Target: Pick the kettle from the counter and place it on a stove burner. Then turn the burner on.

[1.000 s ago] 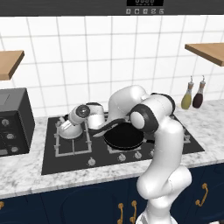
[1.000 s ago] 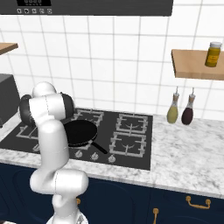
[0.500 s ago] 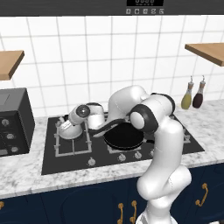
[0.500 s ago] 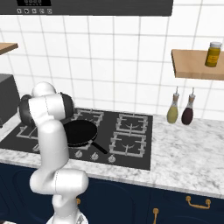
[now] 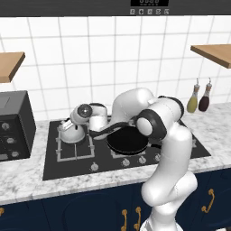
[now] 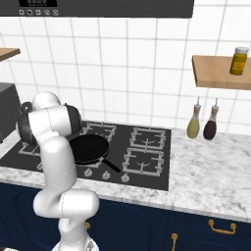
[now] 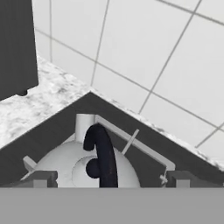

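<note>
Squarely on the stove burner, kettle.

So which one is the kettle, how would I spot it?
Find the black stove top set in the marble counter. The kettle sits on its left-hand burner grate, right beside the open pincer. It is the squat, silvery dome with a dark arched handle, unlike the flat black frying pan next to it.

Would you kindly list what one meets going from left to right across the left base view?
Toaster oven → kettle on the stove burner → black frying pan → olive bottle → dark bottle.
</note>
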Tool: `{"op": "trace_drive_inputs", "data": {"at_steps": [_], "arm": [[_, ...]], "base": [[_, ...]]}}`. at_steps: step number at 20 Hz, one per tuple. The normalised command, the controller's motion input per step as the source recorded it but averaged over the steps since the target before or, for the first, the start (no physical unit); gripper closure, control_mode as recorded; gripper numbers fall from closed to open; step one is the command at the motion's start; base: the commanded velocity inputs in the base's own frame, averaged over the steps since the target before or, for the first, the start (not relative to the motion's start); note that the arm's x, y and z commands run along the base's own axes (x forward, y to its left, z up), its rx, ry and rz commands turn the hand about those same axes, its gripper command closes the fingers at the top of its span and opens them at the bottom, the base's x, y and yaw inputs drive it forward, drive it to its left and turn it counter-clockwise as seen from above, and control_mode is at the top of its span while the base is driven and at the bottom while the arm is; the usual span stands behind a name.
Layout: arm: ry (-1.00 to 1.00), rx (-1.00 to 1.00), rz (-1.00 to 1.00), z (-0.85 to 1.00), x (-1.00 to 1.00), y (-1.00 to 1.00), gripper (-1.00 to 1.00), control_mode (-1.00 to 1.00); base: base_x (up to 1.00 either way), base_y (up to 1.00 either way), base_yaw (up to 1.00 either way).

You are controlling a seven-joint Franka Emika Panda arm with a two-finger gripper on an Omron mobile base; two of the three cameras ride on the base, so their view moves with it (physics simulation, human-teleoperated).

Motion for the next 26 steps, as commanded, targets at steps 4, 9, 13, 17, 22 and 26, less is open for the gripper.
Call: {"op": "trace_drive_inputs", "data": {"at_steps": [4,9,13,17,22,26], "arm": [[0.0,0.0,-0.01,0.48,-0.18,0.0,-1.0,-1.0],[0.0,0.0,0.0,0.51,-0.5,0.0,-1.0,-1.0],[0.0,0.08,-0.04,0.65,-0.53,-0.02,-1.0,-1.0],[0.05,0.16,-0.06,0.79,-0.44,-0.08,-1.0,-1.0],[0.21,0.16,-0.08,0.53,-0.61,-0.15,-1.0,-1.0],[0.25,0.09,-0.07,0.38,-0.72,-0.24,-1.0,-1.0]], "base": [[0.0,0.0,0.0],[0.0,0.0,0.0],[0.0,0.0,0.0],[0.0,0.0,0.0],[0.0,0.0,0.0],[0.0,0.0,0.0]]}}
